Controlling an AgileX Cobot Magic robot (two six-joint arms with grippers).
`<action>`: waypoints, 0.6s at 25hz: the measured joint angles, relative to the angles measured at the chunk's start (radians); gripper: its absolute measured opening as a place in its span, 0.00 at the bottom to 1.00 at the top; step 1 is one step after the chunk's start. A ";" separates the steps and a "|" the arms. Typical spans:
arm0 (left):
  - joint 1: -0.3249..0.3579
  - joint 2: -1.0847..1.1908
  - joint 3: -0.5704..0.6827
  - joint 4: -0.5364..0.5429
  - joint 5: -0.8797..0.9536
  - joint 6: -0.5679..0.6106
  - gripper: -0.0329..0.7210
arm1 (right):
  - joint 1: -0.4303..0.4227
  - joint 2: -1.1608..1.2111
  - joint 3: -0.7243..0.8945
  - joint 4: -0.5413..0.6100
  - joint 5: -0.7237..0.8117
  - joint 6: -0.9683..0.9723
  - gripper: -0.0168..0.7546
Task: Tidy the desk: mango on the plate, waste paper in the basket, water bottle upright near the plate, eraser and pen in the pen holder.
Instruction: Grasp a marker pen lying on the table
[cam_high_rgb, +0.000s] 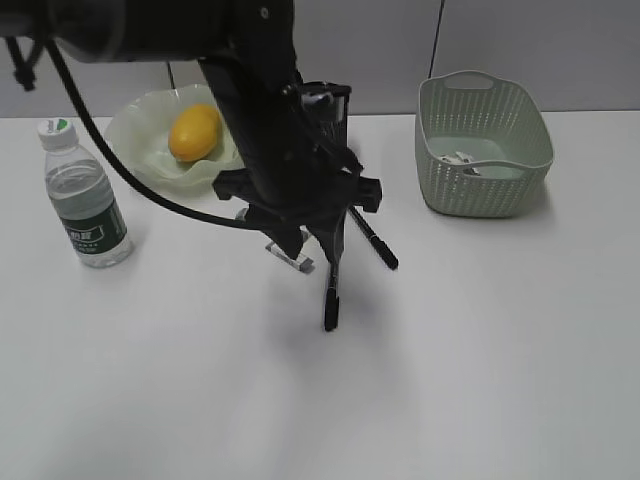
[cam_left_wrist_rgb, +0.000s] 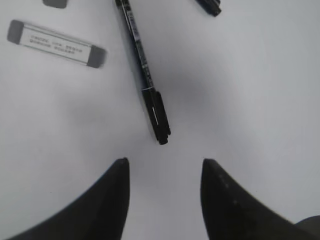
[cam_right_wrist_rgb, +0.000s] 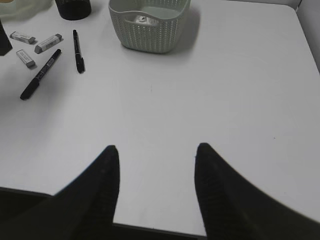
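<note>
Left hand (cam_left_wrist_rgb: 162, 172): you are seeing it hanging open over the counter (cam_left_wrist_rgb: 250, 100), fingers apart and gripping nothing.
Pen (cam_left_wrist_rgb: 145, 75): lying flat just beyond the fingertips, cap end nearest them.
Eraser (cam_left_wrist_rgb: 56, 43): lying flat to the pen's left, apart from it.
Right hand (cam_right_wrist_rgb: 156, 155): you are seeing it standing open and empty over bare counter.
Pen holder (cam_right_wrist_rgb: 73, 7): standing far off, beside the basket (cam_right_wrist_rgb: 150, 27).
Waste paper (cam_high_rgb: 465, 160): lying inside the basket.
Mango (cam_high_rgb: 194, 132): sitting on the plate (cam_high_rgb: 135, 135).
Water bottle (cam_high_rgb: 85, 195): standing upright near the plate.
</note>
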 joint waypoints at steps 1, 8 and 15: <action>-0.005 0.021 -0.009 0.000 0.004 -0.007 0.52 | 0.000 0.000 0.000 0.000 0.000 0.000 0.53; -0.015 0.124 -0.016 -0.025 -0.008 -0.032 0.52 | 0.000 0.000 0.000 0.000 0.000 0.004 0.53; -0.016 0.165 -0.024 -0.050 -0.066 -0.062 0.52 | 0.000 0.000 0.000 0.000 0.000 0.008 0.53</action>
